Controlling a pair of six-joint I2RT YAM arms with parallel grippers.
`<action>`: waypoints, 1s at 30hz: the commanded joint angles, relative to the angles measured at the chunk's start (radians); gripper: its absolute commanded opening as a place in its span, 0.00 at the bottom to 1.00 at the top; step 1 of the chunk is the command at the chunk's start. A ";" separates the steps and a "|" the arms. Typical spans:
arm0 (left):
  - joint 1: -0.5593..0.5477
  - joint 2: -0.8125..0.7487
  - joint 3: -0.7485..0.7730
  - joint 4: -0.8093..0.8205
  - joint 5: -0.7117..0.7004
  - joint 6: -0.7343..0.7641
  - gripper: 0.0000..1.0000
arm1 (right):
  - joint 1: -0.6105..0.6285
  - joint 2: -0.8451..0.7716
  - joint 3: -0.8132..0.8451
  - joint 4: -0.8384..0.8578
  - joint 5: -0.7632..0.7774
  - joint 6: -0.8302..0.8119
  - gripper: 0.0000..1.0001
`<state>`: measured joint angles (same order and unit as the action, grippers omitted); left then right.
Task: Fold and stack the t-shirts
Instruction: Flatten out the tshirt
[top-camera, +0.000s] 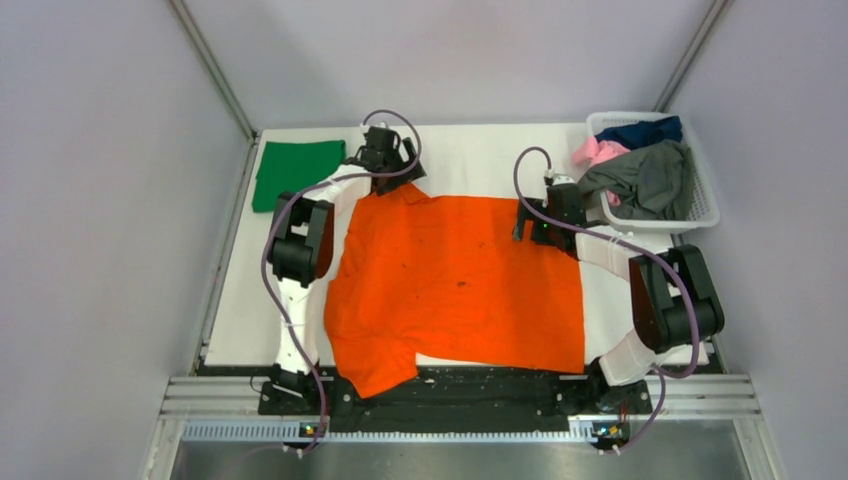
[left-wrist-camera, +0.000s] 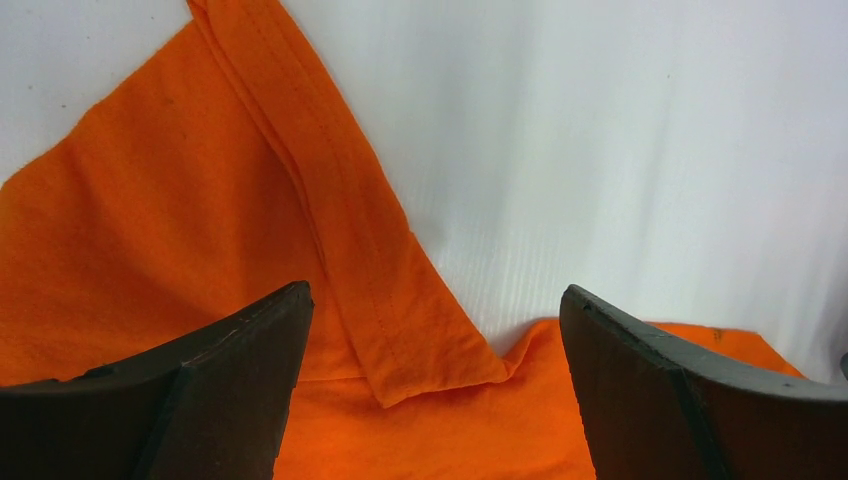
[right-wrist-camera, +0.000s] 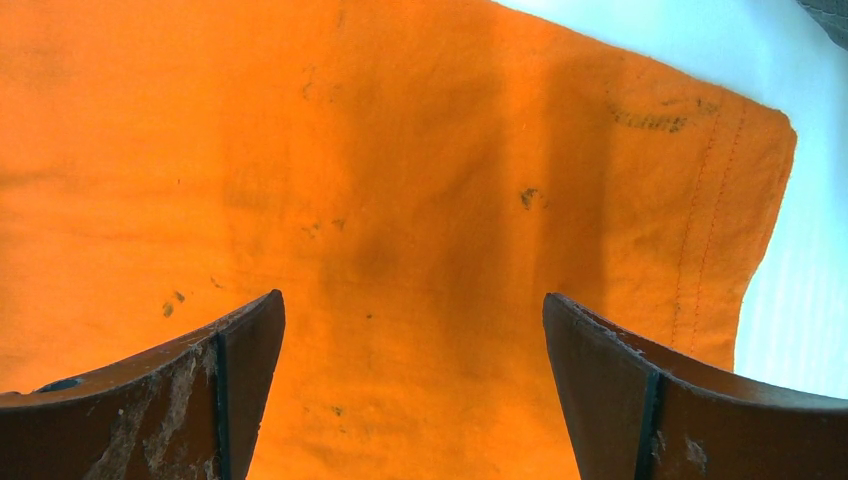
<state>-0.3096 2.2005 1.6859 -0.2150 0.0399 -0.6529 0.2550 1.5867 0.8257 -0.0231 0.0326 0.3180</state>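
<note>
The orange t-shirt (top-camera: 460, 285) lies spread flat on the white table, one sleeve hanging over the near edge. My left gripper (top-camera: 385, 172) is open just above its far left corner, where a folded-over sleeve hem (left-wrist-camera: 400, 300) lies between the fingers. My right gripper (top-camera: 530, 225) is open just above the far right part of the shirt (right-wrist-camera: 420, 230), near its stitched hem corner (right-wrist-camera: 740, 180). A folded green t-shirt (top-camera: 295, 170) lies at the far left. Grey (top-camera: 645, 180), pink (top-camera: 597, 150) and navy (top-camera: 640, 130) shirts sit bunched in the basket.
A white lattice basket (top-camera: 705, 205) stands at the far right corner. Bare white table (top-camera: 480, 160) shows beyond the orange shirt. Grey walls close in both sides and the back. The black arm mounts and a metal rail run along the near edge.
</note>
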 joint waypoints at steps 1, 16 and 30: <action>-0.001 -0.035 0.006 0.034 -0.021 0.003 0.98 | 0.009 0.012 0.034 0.025 0.019 -0.005 0.99; -0.002 0.091 0.141 0.033 0.014 -0.026 0.97 | 0.008 0.027 0.042 -0.011 0.038 -0.011 0.99; 0.001 0.220 0.312 0.165 0.106 -0.134 0.99 | 0.008 0.043 0.050 -0.018 0.042 -0.017 0.99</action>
<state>-0.3092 2.3650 1.8915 -0.1703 0.0910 -0.7158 0.2550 1.6150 0.8314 -0.0528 0.0589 0.3149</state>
